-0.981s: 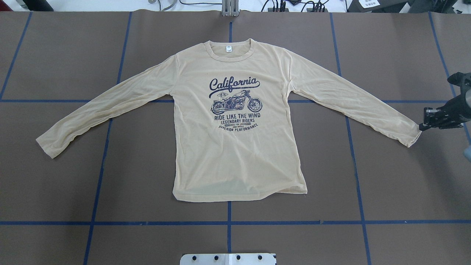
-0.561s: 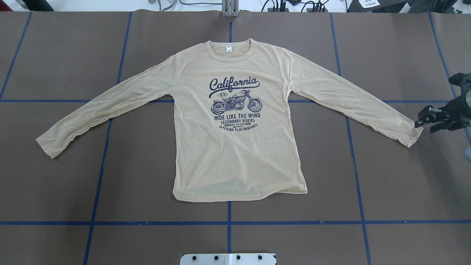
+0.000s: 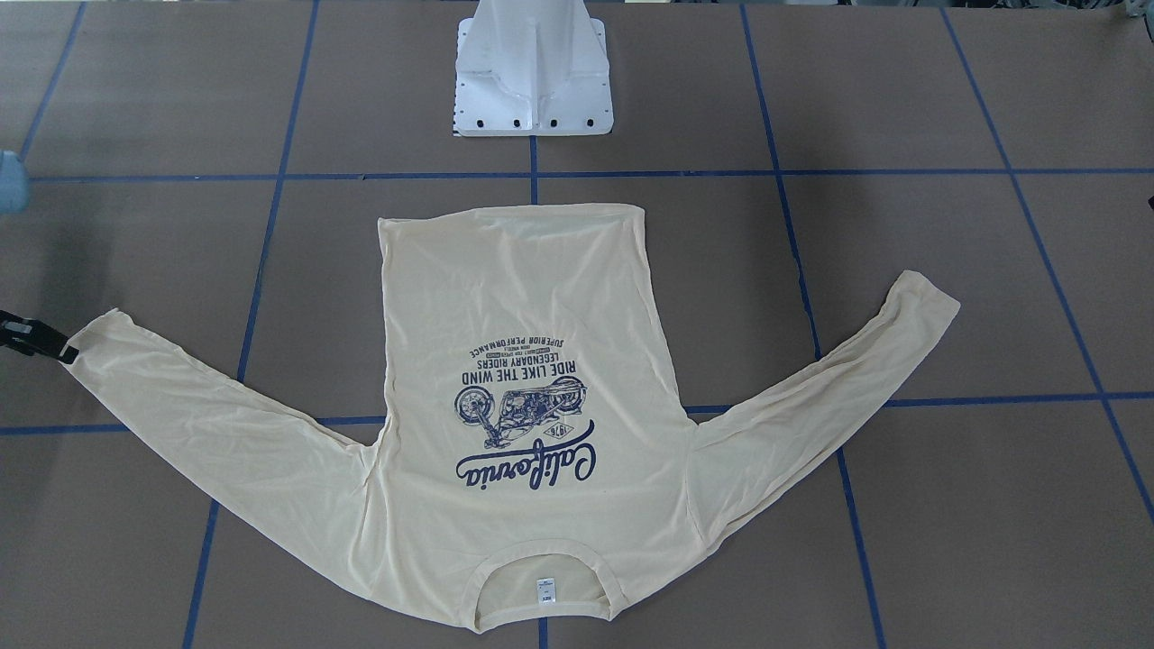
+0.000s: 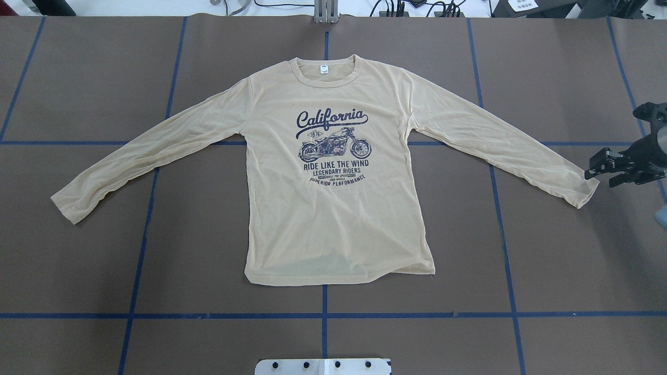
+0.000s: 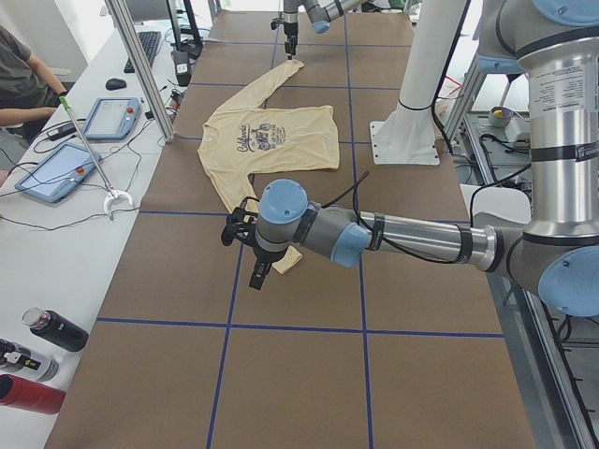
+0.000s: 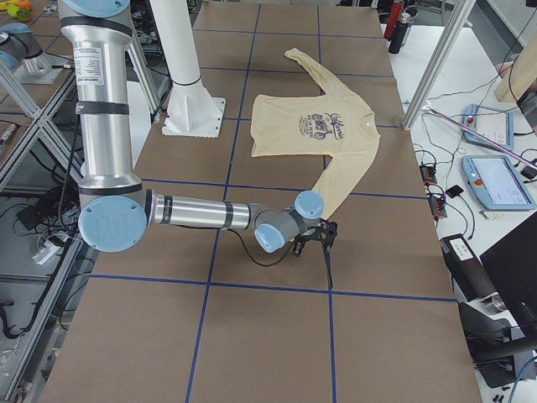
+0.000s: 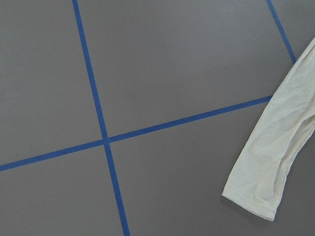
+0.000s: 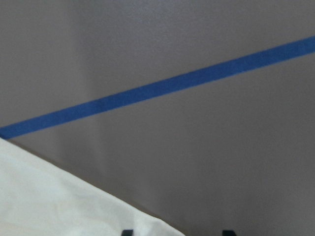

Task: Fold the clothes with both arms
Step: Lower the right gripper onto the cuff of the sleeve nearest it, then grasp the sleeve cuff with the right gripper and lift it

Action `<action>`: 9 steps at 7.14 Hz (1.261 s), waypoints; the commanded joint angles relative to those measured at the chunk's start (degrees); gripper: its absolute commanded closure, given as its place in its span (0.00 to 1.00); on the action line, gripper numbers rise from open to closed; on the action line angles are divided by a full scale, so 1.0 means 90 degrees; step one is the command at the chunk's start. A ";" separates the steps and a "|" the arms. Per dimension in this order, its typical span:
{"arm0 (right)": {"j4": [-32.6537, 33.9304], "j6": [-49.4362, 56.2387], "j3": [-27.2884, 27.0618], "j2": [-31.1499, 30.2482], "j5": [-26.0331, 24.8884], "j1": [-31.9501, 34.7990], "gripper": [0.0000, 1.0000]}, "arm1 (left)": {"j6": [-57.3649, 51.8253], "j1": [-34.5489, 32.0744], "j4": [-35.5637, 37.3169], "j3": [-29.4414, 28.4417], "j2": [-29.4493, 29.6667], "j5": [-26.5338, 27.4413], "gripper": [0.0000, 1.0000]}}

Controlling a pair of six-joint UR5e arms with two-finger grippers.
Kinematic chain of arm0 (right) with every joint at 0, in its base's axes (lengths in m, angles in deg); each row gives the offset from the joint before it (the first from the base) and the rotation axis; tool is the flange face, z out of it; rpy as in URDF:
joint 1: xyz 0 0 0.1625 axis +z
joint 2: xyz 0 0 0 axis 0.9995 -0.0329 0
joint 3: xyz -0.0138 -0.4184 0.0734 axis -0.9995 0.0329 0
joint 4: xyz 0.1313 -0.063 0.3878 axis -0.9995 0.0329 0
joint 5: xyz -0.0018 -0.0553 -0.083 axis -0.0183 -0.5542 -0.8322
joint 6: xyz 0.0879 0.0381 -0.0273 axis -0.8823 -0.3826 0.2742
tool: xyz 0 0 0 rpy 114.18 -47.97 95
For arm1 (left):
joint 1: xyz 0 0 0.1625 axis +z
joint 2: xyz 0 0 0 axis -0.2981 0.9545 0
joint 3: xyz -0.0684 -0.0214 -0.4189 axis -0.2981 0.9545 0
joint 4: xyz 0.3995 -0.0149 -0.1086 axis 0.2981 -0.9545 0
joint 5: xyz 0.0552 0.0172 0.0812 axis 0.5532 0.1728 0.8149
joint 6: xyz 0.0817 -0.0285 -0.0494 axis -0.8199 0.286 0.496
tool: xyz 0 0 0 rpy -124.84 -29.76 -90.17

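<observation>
1 cream long-sleeved T-shirt (image 4: 333,224) flat, print up, mid-bench (image 4: 104,271). Print reads "California", "RIDE LIKE THE WIND", "LEGENDARY RIDERS", "SUPERIOR PERFORMANCE". 2 arms. Right hand (image 4: 598,174) wide, at right-side cuff (image 4: 583,194). Left hand (image 5: 248,257) near left-side cuff (image 7: 251,199); opening: wide.

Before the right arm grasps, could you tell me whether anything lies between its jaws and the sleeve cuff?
Nothing visible does: the right gripper sits right at the T-shirt's near cuff, with only bare table around it.

The T-shirt (image 4: 333,208) bears navy print: "California" in script, "1976" above a motorcycle, then "RIDE LIKE THE WIND", "LEGENDARY RIDERS", "SUPERIOR PERFORMANCE". The neck label's (image 4: 324,69) text is too small to read.
</observation>
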 commanded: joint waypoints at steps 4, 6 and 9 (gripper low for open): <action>0.0003 0.0058 0.0223 0.0047 0.0160 -0.0030 1.00 | -0.0003 -0.0018 0.0000 0.0117 -0.0087 0.0000 0.01; 0.0187 -0.0049 -0.0067 0.0174 0.0713 0.0135 1.00 | -0.0003 -0.0018 -0.0010 0.0147 -0.0166 0.0000 0.01; 0.1414 -0.0691 -0.1723 0.0164 0.0786 0.0127 1.00 | -0.0003 -0.0008 -0.0010 0.0156 -0.0166 0.0000 0.01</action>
